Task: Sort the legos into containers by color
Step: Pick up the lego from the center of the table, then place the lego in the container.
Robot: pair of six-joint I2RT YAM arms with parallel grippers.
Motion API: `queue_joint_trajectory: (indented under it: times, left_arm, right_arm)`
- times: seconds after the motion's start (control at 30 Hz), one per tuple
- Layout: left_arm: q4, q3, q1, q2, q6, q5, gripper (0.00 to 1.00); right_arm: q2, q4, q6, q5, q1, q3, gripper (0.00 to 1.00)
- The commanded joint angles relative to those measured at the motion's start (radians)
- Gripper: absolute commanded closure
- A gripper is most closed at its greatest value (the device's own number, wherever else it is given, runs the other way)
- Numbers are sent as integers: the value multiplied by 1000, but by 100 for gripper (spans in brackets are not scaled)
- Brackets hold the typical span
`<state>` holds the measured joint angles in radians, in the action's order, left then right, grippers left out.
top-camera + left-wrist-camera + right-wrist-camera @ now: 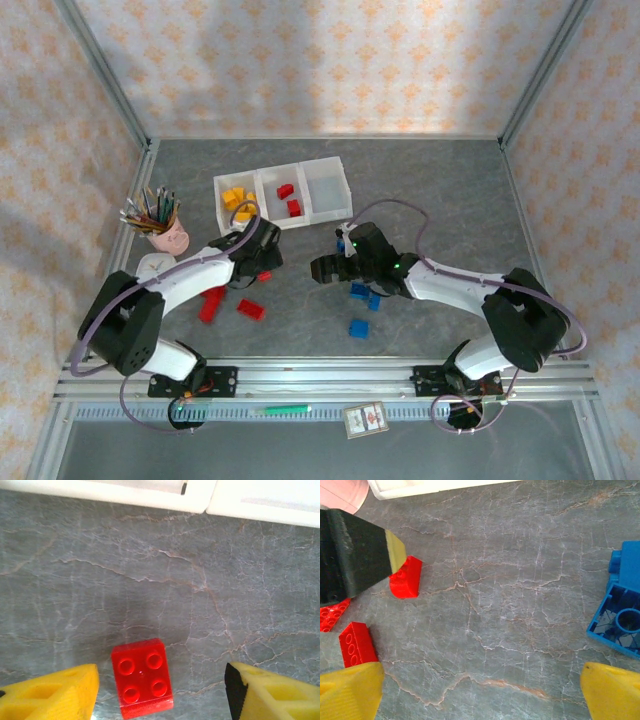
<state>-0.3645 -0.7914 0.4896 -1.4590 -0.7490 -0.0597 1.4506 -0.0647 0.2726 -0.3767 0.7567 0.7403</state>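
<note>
The containers (283, 172) stand in a row at the back of the table: yellow legos (237, 198) in the left bin, red ones (290, 198) in the middle bin, nothing in the right bin (328, 188). My left gripper (162, 690) is open low over the table. A red four-stud lego (142, 678) lies between its fingers, nearer the left one and apart from both. More red legos (211, 305) lie at the left front. My right gripper (482, 690) is open over bare table, with a blue lego (622, 615) just to its right. Other blue legos (359, 328) lie near the front.
A pink pencil cup (160, 225) stands left of the bins. The two grippers face each other closely at mid-table; the left gripper's finger (355, 550) and red legos (357, 644) appear in the right wrist view. The bin wall (150, 492) lies just beyond the left gripper.
</note>
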Motion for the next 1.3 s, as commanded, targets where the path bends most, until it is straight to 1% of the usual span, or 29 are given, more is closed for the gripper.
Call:
queue_joint_trajectory:
  times: [0.0, 0.1, 0.27, 0.53, 0.63, 0.83, 0.93, 1.03, 1.13, 1.23, 1.27]
  left_arm:
    - [42, 16, 7, -30, -16, 0, 34]
    - [44, 26, 7, -49, -18, -24, 37]
    - [56, 43, 9, -82, -21, -21, 42]
    - [79, 51, 9, -119, -15, -20, 57]
    - [77, 46, 10, -112, -8, -16, 64]
    - [54, 8, 10, -30, 12, -13, 70]
    - [22, -59, 10, 1, 44, -29, 71]
    - [0, -163, 9, -18, 89, -72, 70]
    - [-4, -294, -3, -84, 131, -113, 71]
    - [-7, -434, -21, -184, 157, -115, 71]
    - [-7, -479, -25, -221, 196, -126, 71]
  right_arm:
    - [5, -26, -3, 33, 3, 13, 0]
    - [8, -38, 4, 26, 2, 4, 0]
    - [19, -40, 5, 24, 2, 8, 0]
    - [28, -40, 2, 24, 3, 14, 0]
    - [26, -40, 2, 23, 3, 15, 0]
    - [-15, -28, 12, 9, -14, 26, 0]
    - [-47, -20, 30, -2, -49, 36, 0]
    - [-64, -8, 41, -15, -93, 53, 0]
    - [-70, 4, 50, -3, -131, 71, 0]
    - [-70, 11, 57, 21, -150, 93, 0]
    - [-67, 12, 57, 28, -155, 100, 0]
